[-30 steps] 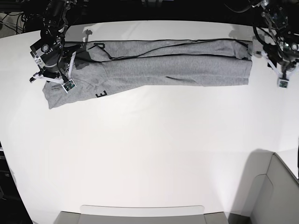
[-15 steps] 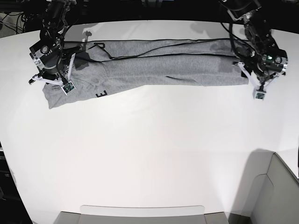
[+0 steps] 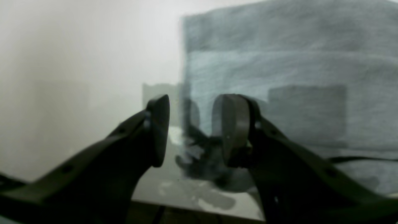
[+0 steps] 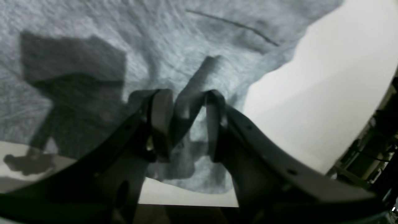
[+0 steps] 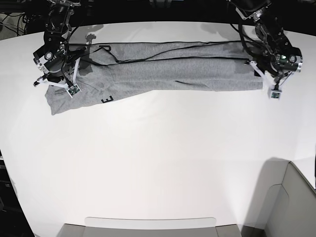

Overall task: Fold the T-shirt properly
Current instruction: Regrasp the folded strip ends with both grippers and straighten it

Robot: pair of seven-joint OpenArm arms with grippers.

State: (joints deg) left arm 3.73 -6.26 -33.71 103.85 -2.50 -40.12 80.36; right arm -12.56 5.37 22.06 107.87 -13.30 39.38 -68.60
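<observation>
Right end effector (image 4: pixel 186 124) hovers part open over the T-shirt (image 4: pixel 93 37); left end effector (image 3: pixel 192 130) spread at its edge.

The left gripper (image 3: pixel 191 130) is held above the table with its jaws spread apart; the right gripper (image 4: pixel 185 124) is part open above the fabric

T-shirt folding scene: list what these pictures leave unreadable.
- T-shirt lettering: base view shows only a stray letter at the fold; the rest is tucked under.
- Left gripper: left wrist view blurred; details of the hem unclear.
- Right gripper: fabric lies below the fingers, layer count hidden.
</observation>
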